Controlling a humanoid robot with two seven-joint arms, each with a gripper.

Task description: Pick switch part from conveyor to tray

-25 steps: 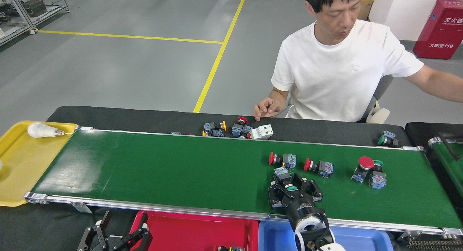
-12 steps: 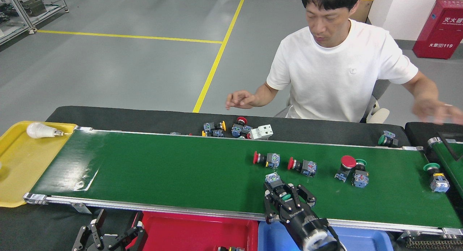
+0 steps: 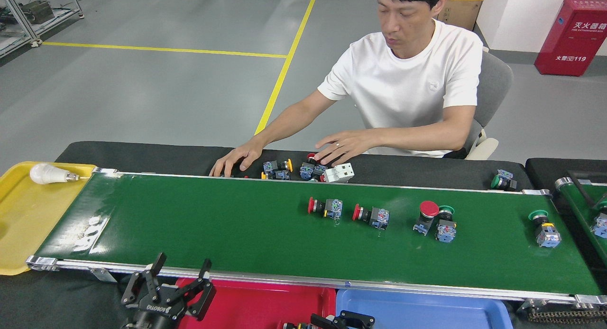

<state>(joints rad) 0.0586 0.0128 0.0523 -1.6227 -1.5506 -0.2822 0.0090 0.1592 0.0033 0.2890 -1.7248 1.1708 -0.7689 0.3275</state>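
Several switch parts lie on the green conveyor (image 3: 227, 224): a red-capped one (image 3: 325, 207), a second red-capped one (image 3: 371, 215), a red and green pair (image 3: 434, 217), and a green-capped one (image 3: 544, 228) at the right. Below the belt's near rail sit a red tray (image 3: 256, 303) and a blue tray (image 3: 427, 310). My left gripper (image 3: 182, 267) stands open at the red tray's left end, holding nothing. Only dark bits of my right gripper (image 3: 348, 319) show at the bottom edge, between the two trays. A small part (image 3: 296, 325) peeks in at the red tray's bottom edge.
A person sits across the belt with a hand (image 3: 232, 162) and another hand (image 3: 339, 148) on a pile of switch parts (image 3: 303, 170) on the black table. A yellow tray (image 3: 23, 215) with a light bulb (image 3: 47, 173) is at the left end. A narrower belt (image 3: 585, 210) is at the right.
My right gripper pulled back off the belt toward the trays and let go of the green-capped part. My left gripper rose further into view. The belt parts drifted left. The person reached both hands to the pile.
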